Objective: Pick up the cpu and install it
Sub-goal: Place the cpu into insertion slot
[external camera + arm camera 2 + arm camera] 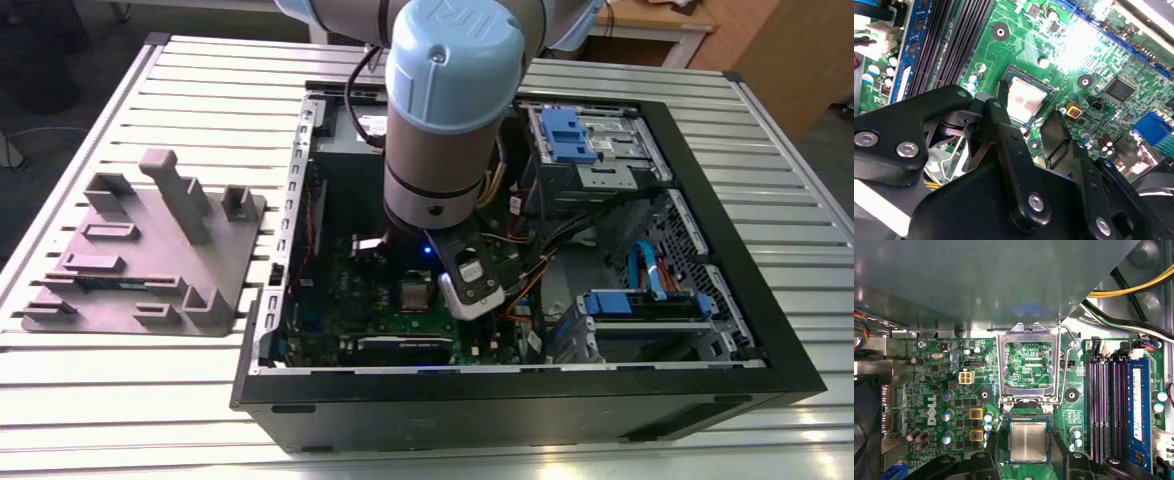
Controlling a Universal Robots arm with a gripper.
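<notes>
- Cpu: silver-topped square chip. I see it lying flat in its socket on the green motherboard, near the centre of the exterior view.
- Gripper: black fingers apart, one on either side of the cpu in both wrist views, clamped on nothing.
- Socket frame: metal, hinged open, adjoining the cpu.
- Memory slots: long black rows, near the socket.
- Arm: grey and pale blue, reaching down into the case.
- Computer case: black, open-sided, lying on the slatted surface.
- Grey tray: on the surface beside the case, at the exterior view's left.
</notes>
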